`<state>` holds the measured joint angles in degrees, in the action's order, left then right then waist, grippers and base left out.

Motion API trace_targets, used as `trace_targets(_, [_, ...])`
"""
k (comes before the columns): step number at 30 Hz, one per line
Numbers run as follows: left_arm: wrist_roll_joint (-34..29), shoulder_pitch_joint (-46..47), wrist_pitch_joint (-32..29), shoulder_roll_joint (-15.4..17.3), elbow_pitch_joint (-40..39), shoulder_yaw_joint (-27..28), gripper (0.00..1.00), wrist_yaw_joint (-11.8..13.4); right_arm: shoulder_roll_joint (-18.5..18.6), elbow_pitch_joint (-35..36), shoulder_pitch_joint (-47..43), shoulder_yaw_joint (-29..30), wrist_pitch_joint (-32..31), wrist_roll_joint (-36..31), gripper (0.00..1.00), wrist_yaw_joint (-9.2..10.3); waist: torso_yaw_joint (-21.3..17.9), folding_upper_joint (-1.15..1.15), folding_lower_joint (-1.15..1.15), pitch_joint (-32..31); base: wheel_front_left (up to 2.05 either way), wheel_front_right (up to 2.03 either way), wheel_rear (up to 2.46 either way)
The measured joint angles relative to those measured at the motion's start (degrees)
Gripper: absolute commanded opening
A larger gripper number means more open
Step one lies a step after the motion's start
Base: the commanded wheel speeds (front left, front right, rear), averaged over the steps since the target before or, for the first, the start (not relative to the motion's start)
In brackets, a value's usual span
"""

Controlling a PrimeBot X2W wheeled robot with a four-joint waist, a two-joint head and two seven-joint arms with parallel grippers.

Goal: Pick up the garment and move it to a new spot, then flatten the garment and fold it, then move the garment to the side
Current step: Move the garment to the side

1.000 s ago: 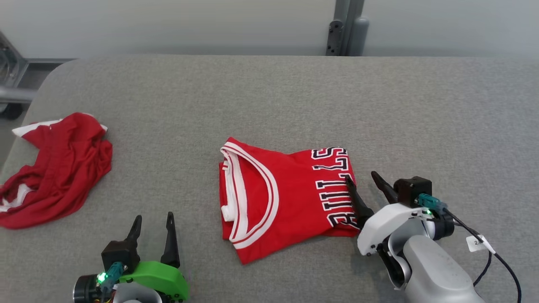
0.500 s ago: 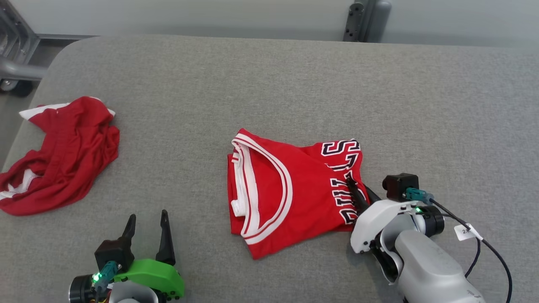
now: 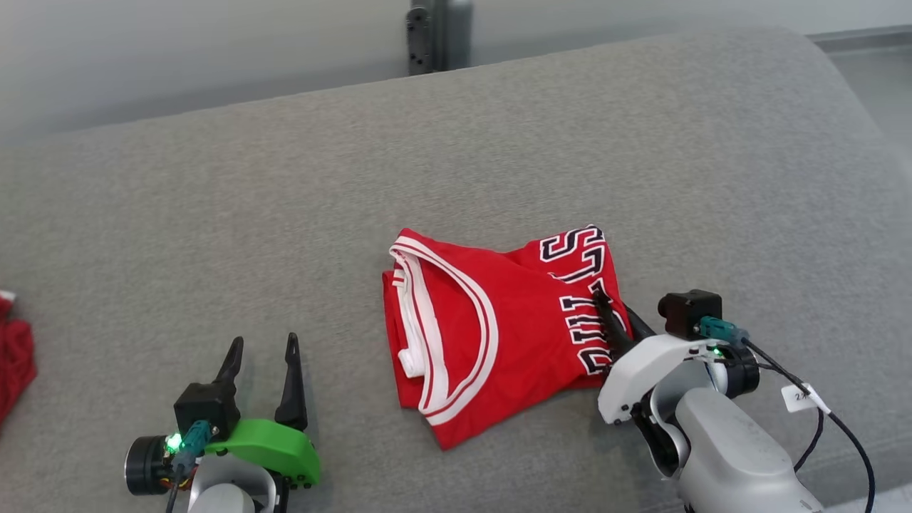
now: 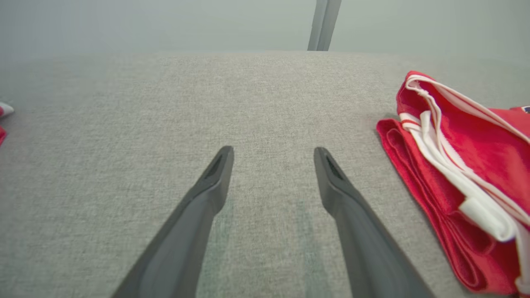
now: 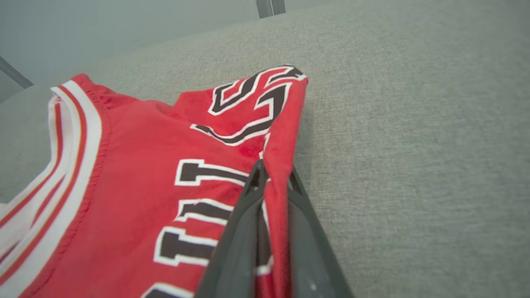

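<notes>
In the head view, the folded red jersey [image 3: 491,335] lies near the middle of the grey tabletop [image 3: 214,214], white-trimmed neckline to the left and lettered edge to the right. It looks folded already, so the step in hand is most likely carrying it to the side. The right hand [image 3: 611,305] has its two dark fingers drawn together on that lettered edge. Since only one edge is pinched, the move would go best low and smooth, sliding or barely lifting the cloth so the stacked layers do not fall open. It should head for bare tabletop, away from the other red cloth [image 3: 14,356] at the far left edge. The left hand [image 3: 263,340] rests near the front of the tabletop, left of the jersey and apart from it, fingers spread with nothing between them. In the left wrist view, that left hand [image 4: 273,151] shows its fingers wide apart over bare grey fabric, with the jersey's [image 4: 468,136] neckline side off to the right, untouched. It could steady this free side if the fold starts to slip. In the right wrist view, the right hand [image 5: 276,169] is clamped on a raised ridge of the jersey's [image 5: 145,136] edge just below the black-and-white letters. Red cloth is squeezed between the fingertips, and how many layers are caught cannot be told.
</notes>
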<state>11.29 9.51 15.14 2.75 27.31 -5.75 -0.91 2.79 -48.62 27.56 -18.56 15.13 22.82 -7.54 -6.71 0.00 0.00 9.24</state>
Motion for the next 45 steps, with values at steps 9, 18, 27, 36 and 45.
trace_targets(9, [-2.04,1.54,0.00,-0.01,0.16,-0.24,1.00,-0.86,0.11,5.83,-1.40,-1.35,-0.01,1.82,0.00,0.00,-12.92,0.00,0.00,0.83,0.00,0.00,0.00])
trace_targets(18, [-6.15,3.70,0.00,-0.07,0.26,-1.01,1.00,-1.69,0.14,8.22,0.18,1.80,-0.01,-0.35,0.00,0.00,-20.55,0.00,0.00,3.83,0.00,0.00,0.00])
trace_targets(27, [-8.57,5.95,0.00,0.93,-1.07,-0.40,1.00,-2.13,1.51,3.37,12.32,15.17,-0.01,-11.83,0.00,0.00,-17.64,0.00,0.00,7.43,0.00,0.00,0.00])
trace_targets(36, [-9.02,7.32,0.00,1.40,-1.99,-0.31,1.00,-2.44,11.44,-6.15,19.23,37.24,-0.01,-28.03,0.00,0.00,-9.81,0.00,0.00,11.08,0.00,0.00,0.00])
trace_targets(45, [-8.86,7.51,0.05,1.05,-2.77,1.11,1.00,-2.10,8.51,3.42,20.95,54.53,0.00,-41.66,1.00,0.01,-3.76,0.00,0.00,13.30,0.00,0.00,0.00])
